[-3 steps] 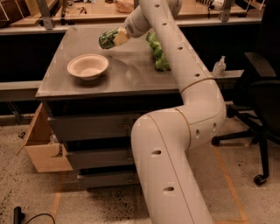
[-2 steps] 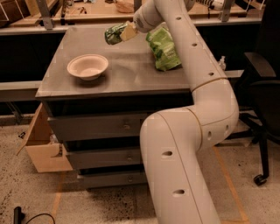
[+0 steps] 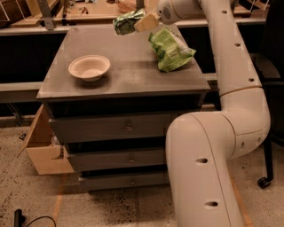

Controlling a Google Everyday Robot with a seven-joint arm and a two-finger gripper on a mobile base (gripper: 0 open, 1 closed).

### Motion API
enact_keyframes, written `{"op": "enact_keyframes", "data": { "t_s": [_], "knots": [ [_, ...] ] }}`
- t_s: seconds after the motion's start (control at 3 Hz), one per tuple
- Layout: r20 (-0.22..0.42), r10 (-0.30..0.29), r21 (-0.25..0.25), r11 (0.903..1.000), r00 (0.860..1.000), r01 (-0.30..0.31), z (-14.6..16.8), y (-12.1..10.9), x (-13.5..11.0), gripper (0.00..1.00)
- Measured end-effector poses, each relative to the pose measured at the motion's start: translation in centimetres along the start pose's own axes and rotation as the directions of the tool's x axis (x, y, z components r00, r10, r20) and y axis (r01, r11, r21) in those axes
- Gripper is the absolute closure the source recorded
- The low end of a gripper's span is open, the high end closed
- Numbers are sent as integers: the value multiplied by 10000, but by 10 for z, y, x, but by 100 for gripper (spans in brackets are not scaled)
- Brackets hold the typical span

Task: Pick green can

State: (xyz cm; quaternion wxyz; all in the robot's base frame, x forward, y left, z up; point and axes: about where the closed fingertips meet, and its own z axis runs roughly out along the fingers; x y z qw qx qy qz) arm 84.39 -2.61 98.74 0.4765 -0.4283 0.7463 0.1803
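The green can is held lying sideways in the air above the far edge of the grey cabinet top. My gripper is shut on the green can, its tan fingers clasping the can's right end. The white arm reaches in from the right and rises over the cabinet. The can is well above the surface and touches nothing else.
A crinkled light-green snack bag lies on the cabinet top at the right, just below the gripper. A pale bowl stands at the left. A cardboard box sits on the floor at the left. A workbench runs behind.
The gripper has lifted the green can up off the cabinet top and carried it higher; the arm has risen.
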Motion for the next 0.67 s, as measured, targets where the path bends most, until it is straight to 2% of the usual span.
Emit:
{"op": "enact_keyframes", "data": {
  "t_s": [0.33,0.67],
  "knots": [
    [109,-186,-221,9996,9998,188,4,5,0,100],
    [97,-169,-217,9996,9998,171,4,5,0,100]
  ]
}}
